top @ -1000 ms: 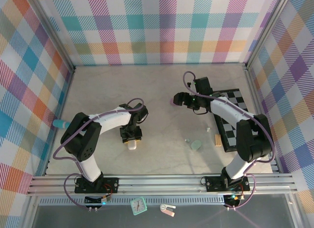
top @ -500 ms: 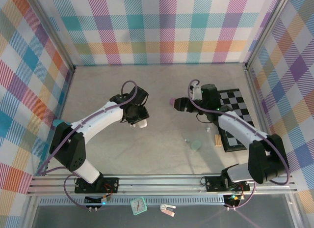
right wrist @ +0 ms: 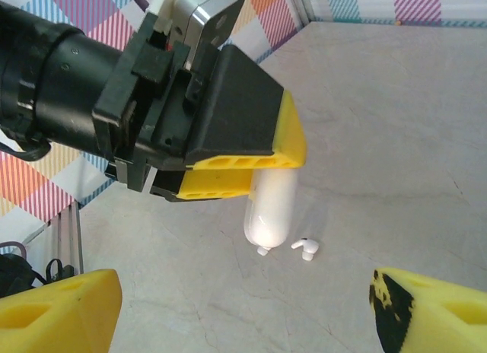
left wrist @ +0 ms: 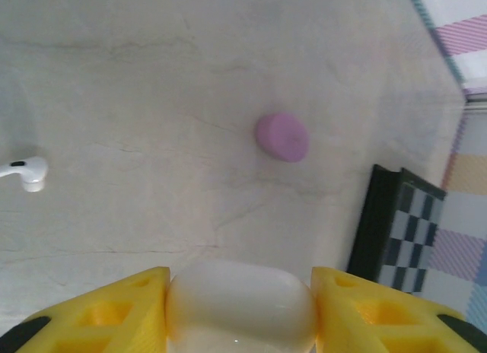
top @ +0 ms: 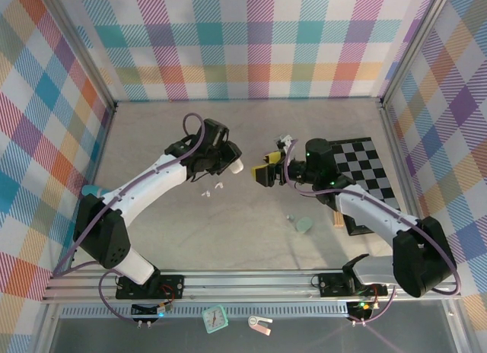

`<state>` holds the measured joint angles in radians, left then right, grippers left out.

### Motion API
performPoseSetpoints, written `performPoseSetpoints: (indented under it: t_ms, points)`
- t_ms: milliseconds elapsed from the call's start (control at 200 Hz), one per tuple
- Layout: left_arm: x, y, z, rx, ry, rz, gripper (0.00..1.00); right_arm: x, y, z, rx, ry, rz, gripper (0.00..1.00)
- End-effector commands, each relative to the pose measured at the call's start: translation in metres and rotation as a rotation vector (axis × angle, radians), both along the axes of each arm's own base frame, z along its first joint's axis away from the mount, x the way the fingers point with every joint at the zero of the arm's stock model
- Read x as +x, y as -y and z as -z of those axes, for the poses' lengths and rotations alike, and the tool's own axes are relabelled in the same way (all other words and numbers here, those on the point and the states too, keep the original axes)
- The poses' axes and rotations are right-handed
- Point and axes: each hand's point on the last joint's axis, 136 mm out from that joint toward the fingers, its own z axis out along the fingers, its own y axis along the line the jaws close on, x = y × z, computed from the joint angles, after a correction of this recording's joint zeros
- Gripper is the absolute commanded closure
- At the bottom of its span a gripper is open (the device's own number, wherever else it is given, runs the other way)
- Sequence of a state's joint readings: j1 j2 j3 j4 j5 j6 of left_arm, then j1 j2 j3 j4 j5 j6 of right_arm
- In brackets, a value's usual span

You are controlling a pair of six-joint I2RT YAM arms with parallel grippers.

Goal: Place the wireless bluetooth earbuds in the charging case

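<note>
Nearest, on the table's right half, a pale green case (top: pixel 304 225) lies flat with a small pale earbud (top: pixel 289 216) just to its left and a wooden block (top: pixel 337 216) to its right, against the left edge of the checkerboard (top: pixel 370 164).

Farther in and left of centre, two white earbuds (top: pixel 205 192) (top: pixel 218 184) lie loose on the bare table, close together but apart. In the right wrist view they sit just beneath the raised white charging case (top: pixel 237 166).

Above them the left gripper (top: pixel 232 166) pinches that case across its sides between yellow fingers (left wrist: pixel 114 315), holding it off the surface, pointed toward the right arm. The right gripper (top: pixel 265 166) faces it from the right, near but not touching, its fingers (right wrist: pixel 61 311) spread wide with nothing between them.

Beyond the held case, in the left wrist view, a pink case (left wrist: pixel 281 137) rests closed on the table near the checkerboard.
</note>
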<state>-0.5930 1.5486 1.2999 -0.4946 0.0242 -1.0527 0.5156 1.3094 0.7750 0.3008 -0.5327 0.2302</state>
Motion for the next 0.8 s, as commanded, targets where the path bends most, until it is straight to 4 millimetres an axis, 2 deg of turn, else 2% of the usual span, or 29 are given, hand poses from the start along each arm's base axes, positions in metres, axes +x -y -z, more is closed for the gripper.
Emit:
performPoseSetpoints:
  t_ms: [0,150,275,440,550,795]
  points:
    - [0.002,0.008,-0.031,-0.126,0.038,-0.014,0.55,0.004,-0.014,-0.013,0.032,0.069,-0.053,0.17]
    - [0.0,0.012,-0.036,-0.176,0.046,-0.009,0.55,0.009,-0.027,-0.007,0.038,0.039,-0.087,0.2]
    - [0.0,0.011,-0.043,-0.19,0.067,-0.012,0.55,0.011,-0.035,-0.003,0.04,0.024,-0.106,0.34]
    - [-0.003,0.01,-0.043,-0.187,0.066,-0.01,0.54,0.011,-0.044,-0.004,0.045,0.02,-0.134,0.47]
    - [-0.003,0.01,-0.041,-0.192,0.063,-0.007,0.54,0.012,-0.049,-0.006,0.05,0.019,-0.152,0.52]
    - [-0.006,0.012,-0.04,-0.201,0.059,0.006,0.55,0.016,-0.055,-0.005,0.051,0.015,-0.167,0.72]
